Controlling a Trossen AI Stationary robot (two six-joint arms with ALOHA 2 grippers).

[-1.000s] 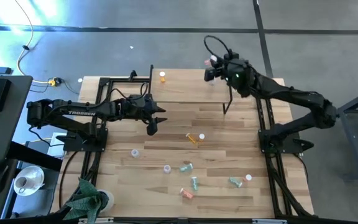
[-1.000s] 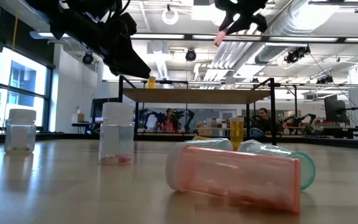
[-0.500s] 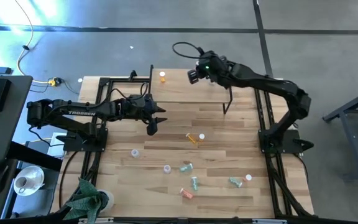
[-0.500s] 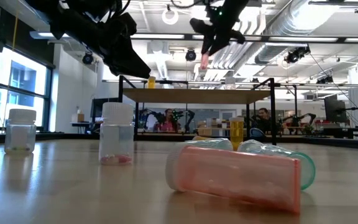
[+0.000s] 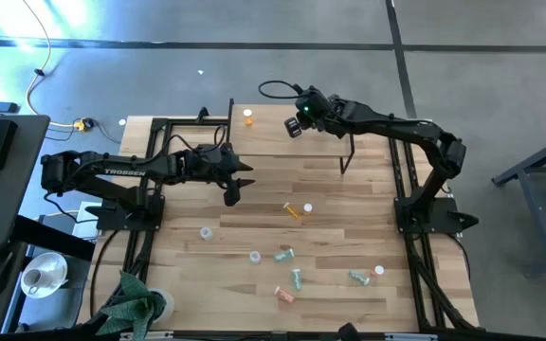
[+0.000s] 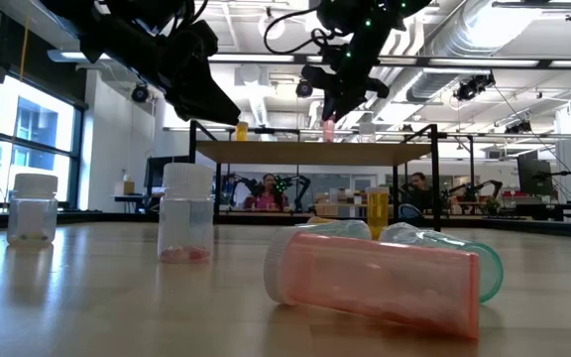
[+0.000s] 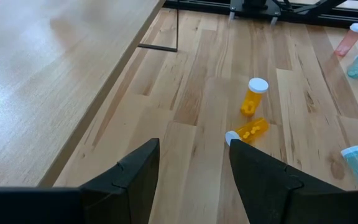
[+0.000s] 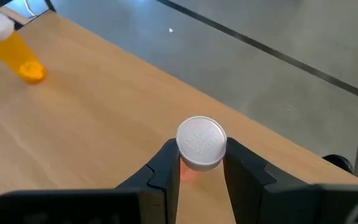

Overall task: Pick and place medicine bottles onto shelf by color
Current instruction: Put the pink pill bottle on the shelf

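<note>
My right gripper (image 5: 295,124) is over the shelf (image 5: 349,121), shut on a pink medicine bottle (image 6: 328,127) with a white cap. The bottle's base is at the shelf top (image 6: 295,151); whether it touches, I cannot tell. An orange bottle (image 5: 247,116) stands upright on the shelf's left part. My left gripper (image 5: 232,192) hangs open above the table, beside the shelf's near edge. Ahead of it one orange bottle (image 7: 253,96) stands upright on the table and another (image 7: 248,129) lies on its side. My right gripper pinches the pink bottle between its two fingers, just under the white cap (image 8: 199,144). The fingers slant down from the table's far right side. The bottle stands upright with its cap up and its pink body (image 8: 188,175) below the fingers.
Several bottles are scattered on the table's near half: clear ones (image 5: 206,232) (image 5: 253,256), green ones (image 5: 283,254) (image 5: 297,278) (image 5: 358,277) and a pink one (image 5: 283,295). A green plant stands at the near left corner. The shelf's black legs (image 5: 346,161) stand on the table.
My right gripper has carried the pink bottle toward the table's left and down to the shelf top. It has turned on the way, so the bottle, tilted before, now stands upright.
</note>
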